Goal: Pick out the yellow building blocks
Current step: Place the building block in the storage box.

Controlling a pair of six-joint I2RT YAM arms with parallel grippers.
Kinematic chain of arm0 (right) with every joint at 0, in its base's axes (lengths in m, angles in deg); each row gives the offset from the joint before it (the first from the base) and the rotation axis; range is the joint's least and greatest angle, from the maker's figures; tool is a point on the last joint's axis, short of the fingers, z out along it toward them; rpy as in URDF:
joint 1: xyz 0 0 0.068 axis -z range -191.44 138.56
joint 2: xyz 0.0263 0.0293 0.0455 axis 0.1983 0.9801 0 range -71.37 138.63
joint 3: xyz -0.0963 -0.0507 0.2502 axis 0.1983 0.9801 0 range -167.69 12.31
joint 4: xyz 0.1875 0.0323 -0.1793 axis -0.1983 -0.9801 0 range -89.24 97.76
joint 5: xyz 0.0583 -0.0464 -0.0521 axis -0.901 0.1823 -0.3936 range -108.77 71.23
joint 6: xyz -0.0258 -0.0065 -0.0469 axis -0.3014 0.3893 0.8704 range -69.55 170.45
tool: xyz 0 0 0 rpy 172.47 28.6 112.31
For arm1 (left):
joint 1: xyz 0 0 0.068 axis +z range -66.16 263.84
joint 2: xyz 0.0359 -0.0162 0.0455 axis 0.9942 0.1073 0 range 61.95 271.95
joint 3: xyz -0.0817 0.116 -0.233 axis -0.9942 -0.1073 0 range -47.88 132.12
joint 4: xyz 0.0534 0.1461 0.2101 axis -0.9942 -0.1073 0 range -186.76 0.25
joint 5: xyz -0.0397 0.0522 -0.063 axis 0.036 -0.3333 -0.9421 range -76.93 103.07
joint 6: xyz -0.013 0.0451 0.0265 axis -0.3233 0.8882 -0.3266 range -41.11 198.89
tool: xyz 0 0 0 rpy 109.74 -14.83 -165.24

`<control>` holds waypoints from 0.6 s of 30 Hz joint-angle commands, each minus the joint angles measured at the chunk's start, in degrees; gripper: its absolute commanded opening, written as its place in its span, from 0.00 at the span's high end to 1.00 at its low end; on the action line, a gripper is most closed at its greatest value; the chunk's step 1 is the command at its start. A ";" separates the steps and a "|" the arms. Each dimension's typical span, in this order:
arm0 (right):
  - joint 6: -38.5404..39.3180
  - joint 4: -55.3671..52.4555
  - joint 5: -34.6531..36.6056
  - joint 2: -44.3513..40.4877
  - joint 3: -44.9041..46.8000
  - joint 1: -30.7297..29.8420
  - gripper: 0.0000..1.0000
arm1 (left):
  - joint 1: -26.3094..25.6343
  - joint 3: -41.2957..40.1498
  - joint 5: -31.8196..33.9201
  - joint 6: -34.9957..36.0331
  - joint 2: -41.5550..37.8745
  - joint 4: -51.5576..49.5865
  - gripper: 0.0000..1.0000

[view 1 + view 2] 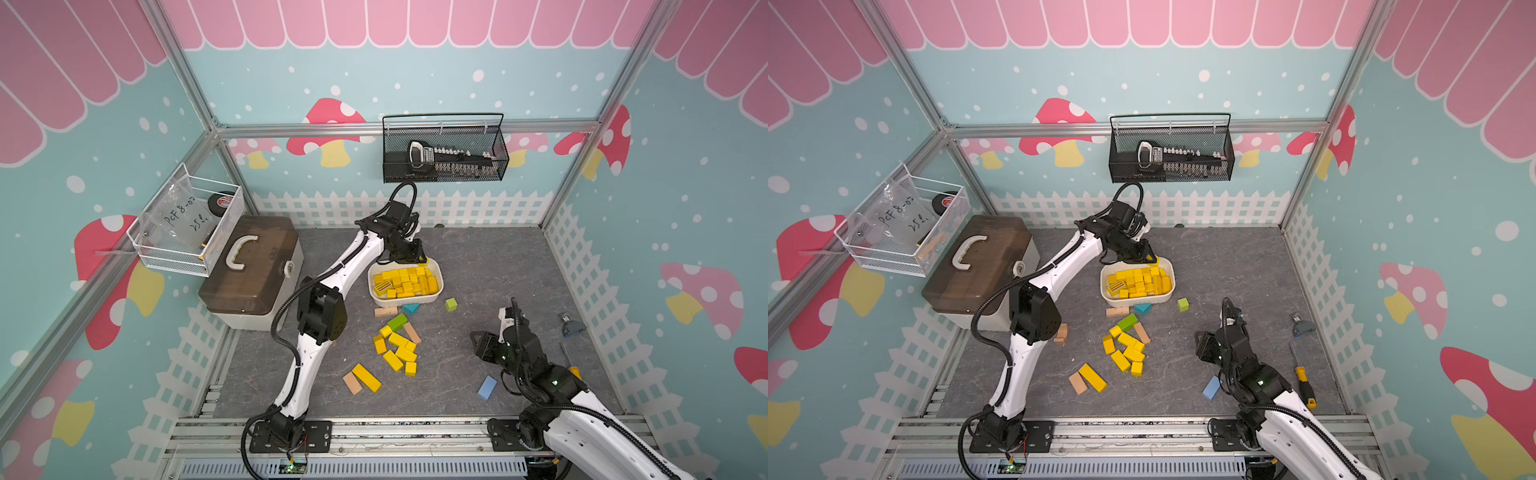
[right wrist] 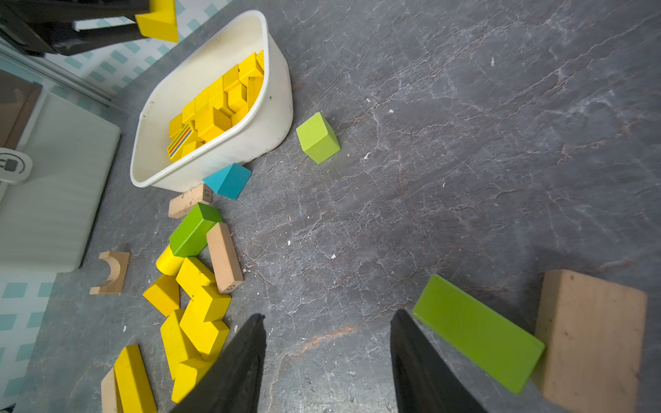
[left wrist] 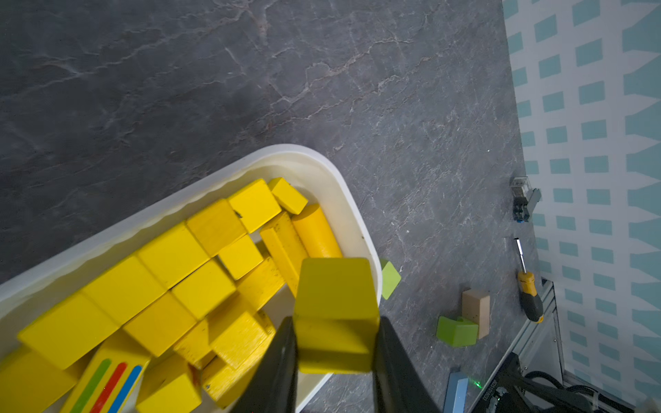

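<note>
Just beside right pincer (image 2: 327,318): green bar (image 2: 477,332), tan block (image 2: 590,339).

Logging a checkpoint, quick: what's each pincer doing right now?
Left pincer: closed on a yellow block.
Right pincer: open, holding nothing.

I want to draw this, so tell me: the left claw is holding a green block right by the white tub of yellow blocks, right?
Not quite. The block in the left claw is yellow, not green. The left wrist view shows it pinched there, right by the white tub of yellow blocks.
</note>
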 commanded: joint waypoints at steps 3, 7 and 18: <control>-0.75 -1.37 1.52 -2.06 1.10 0.64 0.43 | -0.34 5.66 -1.87 -3.66 5.73 -4.10 0.68; -0.17 -1.22 1.04 -0.95 0.79 0.73 0.43 | -0.38 7.60 -2.92 -5.60 8.10 -3.24 0.67; 0.05 -1.02 0.74 -2.30 1.37 0.95 0.43 | -0.42 7.48 -3.86 -8.70 10.64 0.21 0.59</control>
